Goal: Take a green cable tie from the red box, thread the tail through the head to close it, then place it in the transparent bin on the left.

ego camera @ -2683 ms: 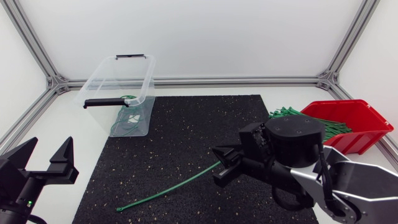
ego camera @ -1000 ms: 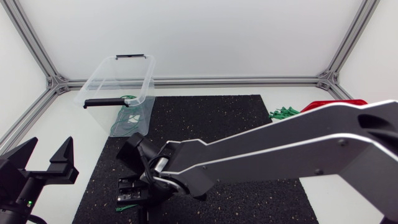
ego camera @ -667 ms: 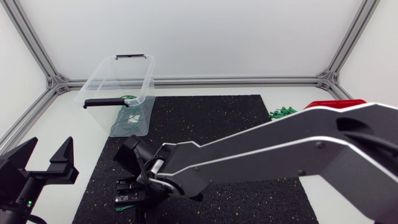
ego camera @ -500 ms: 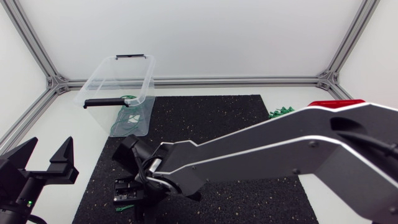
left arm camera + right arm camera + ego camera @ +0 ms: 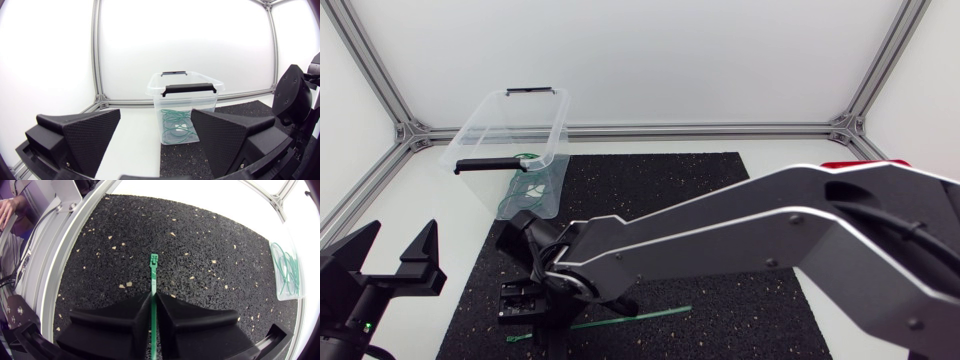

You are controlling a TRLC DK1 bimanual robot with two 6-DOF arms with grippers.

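The green cable tie, judged light, springy and slick, lies on the mat near the tabletop's front edge, pinched just behind its head by the right end effector, a sound hold; the left end effector stands wide and empty at the front-left corner.

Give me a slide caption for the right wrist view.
Right gripper pinches a green cable tie on the black mat, its head pointing ahead.

White table, seen from above. A black speckled mat is laid across its middle. A transparent bin is set at the mat's far left corner, and a red box at the table's right edge.
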